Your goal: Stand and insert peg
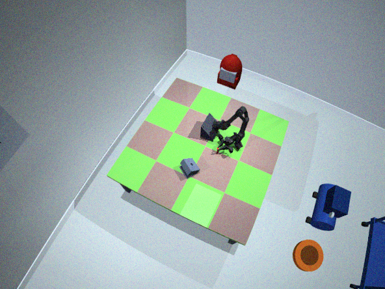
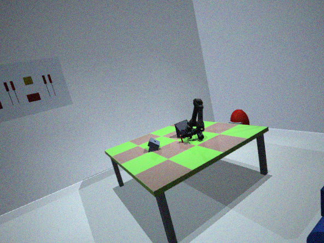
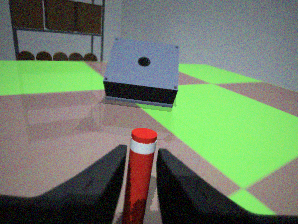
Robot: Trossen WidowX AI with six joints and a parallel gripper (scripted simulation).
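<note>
A red peg stands upright on the table, its white band near the top end. My gripper is level and low around the peg. Its fingers are slightly open, one on each side, with a narrow gap to the peg in the wrist view. The peg's lower end is hidden in the wrist view. The grey sloped panel stands beyond the peg, its face with one dark hole turned up toward the gripper.
A larger dark wedge-shaped block stands close beside the arm. The checkered table carries everything. A red rounded object, a blue tank and an orange ring are off the table.
</note>
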